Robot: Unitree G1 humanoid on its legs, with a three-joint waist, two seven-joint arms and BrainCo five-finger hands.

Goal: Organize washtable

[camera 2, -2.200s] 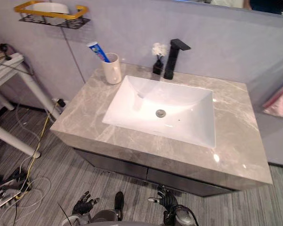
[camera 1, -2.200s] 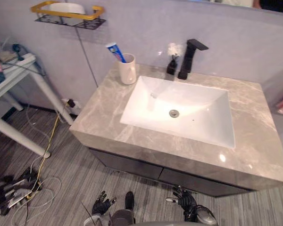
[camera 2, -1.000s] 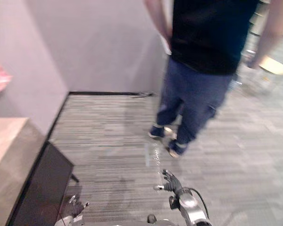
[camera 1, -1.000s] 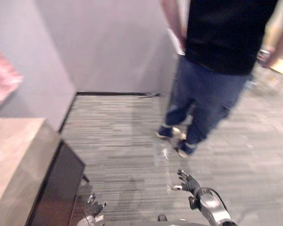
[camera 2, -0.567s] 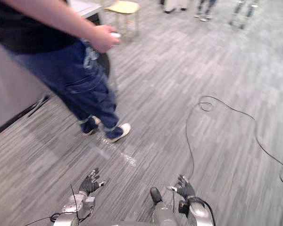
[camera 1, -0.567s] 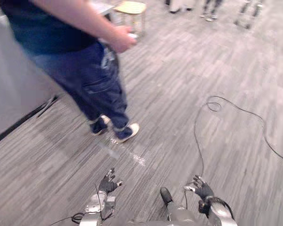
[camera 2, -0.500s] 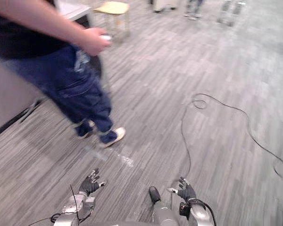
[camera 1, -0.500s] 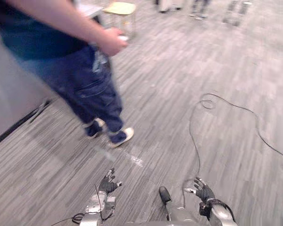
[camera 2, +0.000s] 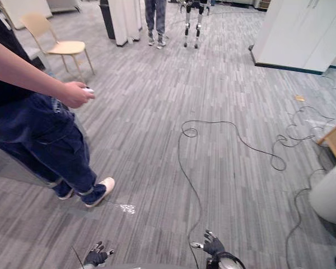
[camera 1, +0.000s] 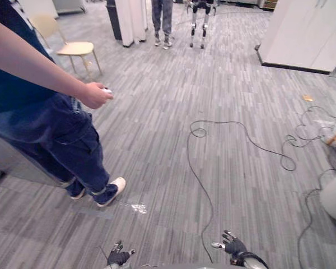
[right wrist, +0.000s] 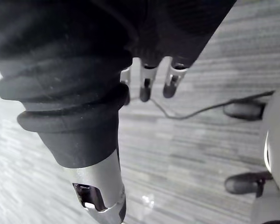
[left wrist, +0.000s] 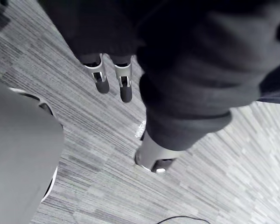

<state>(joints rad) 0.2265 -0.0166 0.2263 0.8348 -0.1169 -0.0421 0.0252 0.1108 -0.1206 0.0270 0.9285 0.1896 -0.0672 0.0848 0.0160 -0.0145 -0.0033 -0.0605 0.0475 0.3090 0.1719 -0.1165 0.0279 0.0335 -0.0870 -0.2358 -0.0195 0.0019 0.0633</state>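
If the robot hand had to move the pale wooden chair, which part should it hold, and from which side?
Probably the top edge of the backrest, coming from behind the chair: it stands upright, and the backrest is its highest, thinnest part. The chair stands far off.

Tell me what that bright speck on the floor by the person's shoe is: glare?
Left eye view: the bright patch on the floor beside the person's shoe looks like reflected light, though a wet spot can't be ruled out. Right eye view: same patch, beside the shoe.
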